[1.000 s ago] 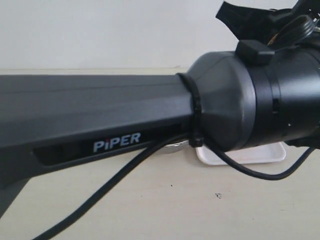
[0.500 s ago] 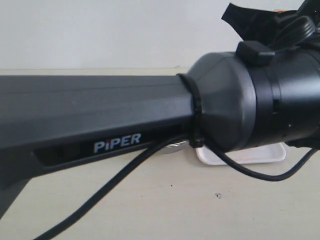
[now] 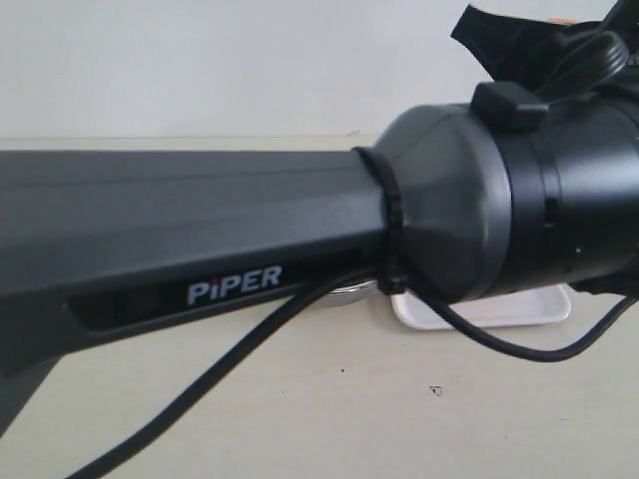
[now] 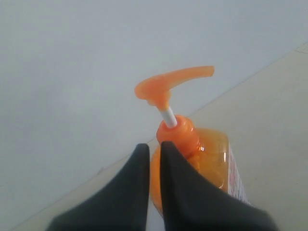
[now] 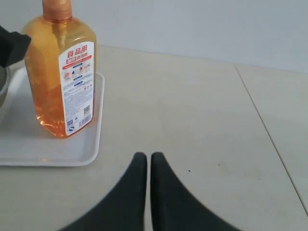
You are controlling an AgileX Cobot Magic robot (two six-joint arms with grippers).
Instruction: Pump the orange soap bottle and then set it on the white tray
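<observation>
Left gripper (image 4: 154,146) has its fingers pressed together, tips just beside the collar of the orange soap bottle (image 5: 55,82), pinching nothing visible. The bottle stands upright on the white tray (image 5: 94,139), its pump head (image 4: 168,83) up with the white stem showing. Right gripper (image 5: 145,156), likewise pressed together, hangs over the table (image 5: 202,110) near the tray.

Dark grey arm (image 3: 200,220), white PIPER lettering (image 3: 234,284), black cable (image 3: 200,384).
</observation>
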